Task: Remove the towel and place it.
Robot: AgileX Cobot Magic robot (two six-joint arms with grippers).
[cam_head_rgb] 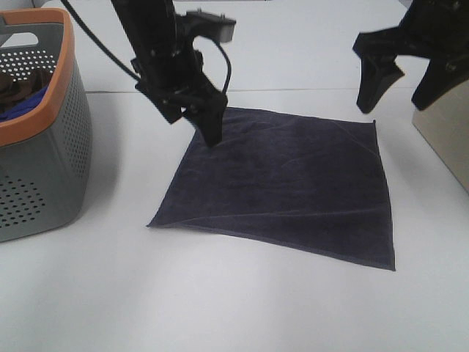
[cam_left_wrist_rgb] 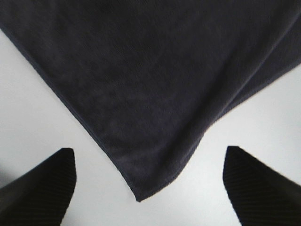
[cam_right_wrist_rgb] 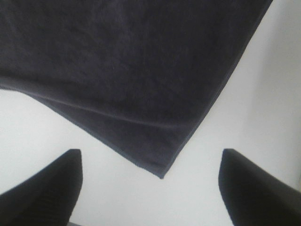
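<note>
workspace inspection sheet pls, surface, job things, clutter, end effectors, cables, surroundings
surface: white table, no marks seen
job's things: towel spread flat, one edge folded over
clutter: grey basket with an orange rim at the left, cloths inside
end effectors: left end effector open, well above a towel corner; right end effector open, above another corner
cables: black cable along the left arm
surroundings: beige box at the right edge
</note>
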